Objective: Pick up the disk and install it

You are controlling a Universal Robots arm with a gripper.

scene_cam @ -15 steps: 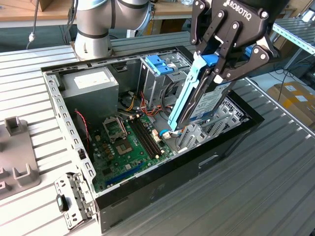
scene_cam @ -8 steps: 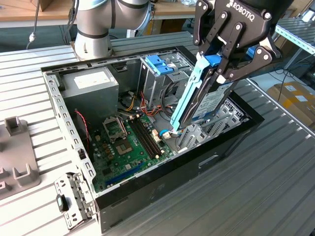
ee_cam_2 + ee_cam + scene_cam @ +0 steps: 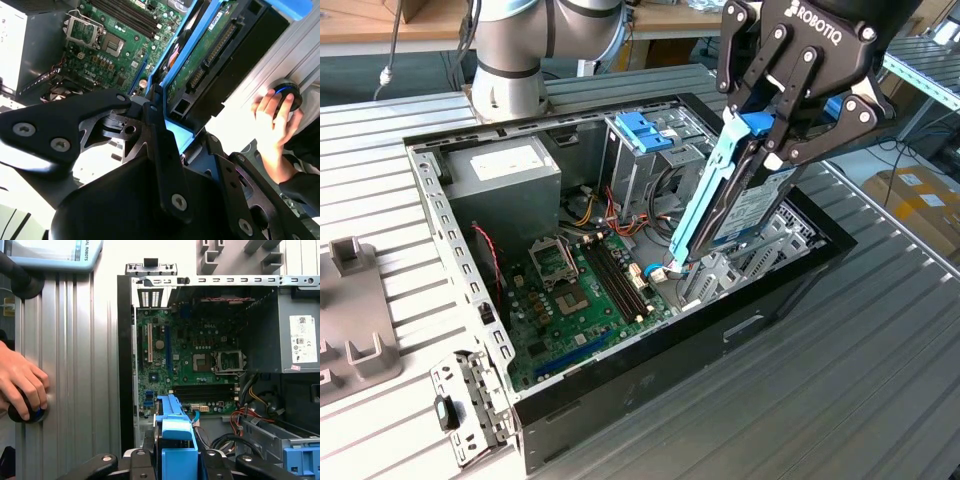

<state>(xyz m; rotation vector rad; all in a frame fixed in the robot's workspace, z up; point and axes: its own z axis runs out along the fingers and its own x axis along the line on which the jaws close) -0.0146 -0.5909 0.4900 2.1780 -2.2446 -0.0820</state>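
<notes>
Clamping the disk (image 3: 748, 205) between its black fingers, your gripper (image 3: 772, 145) is hanging over the open computer case (image 3: 650, 370), at the end of the case away from the grey power supply (image 3: 505, 170). The fingers are pressing on the upper end of the disk's blue frame. The disk is hanging steeply tilted, its lower end pointing down toward the edge of the green motherboard (image 3: 580, 290) that is lying on the case floor. Whether that lower end is touching anything inside the case, you cannot tell. The disk is sitting just beside the tall metal drive cage (image 3: 632, 170) standing in the case, the one wearing a blue clip (image 3: 645, 130) on top. In the second wrist view the disk's green circuit side is facing the camera. Outside the case, on the ribbed metal table (image 3: 880, 350), a person's hand (image 3: 270, 130) is resting on a dark round knob (image 3: 295, 96), fingers curling over it.
</notes>
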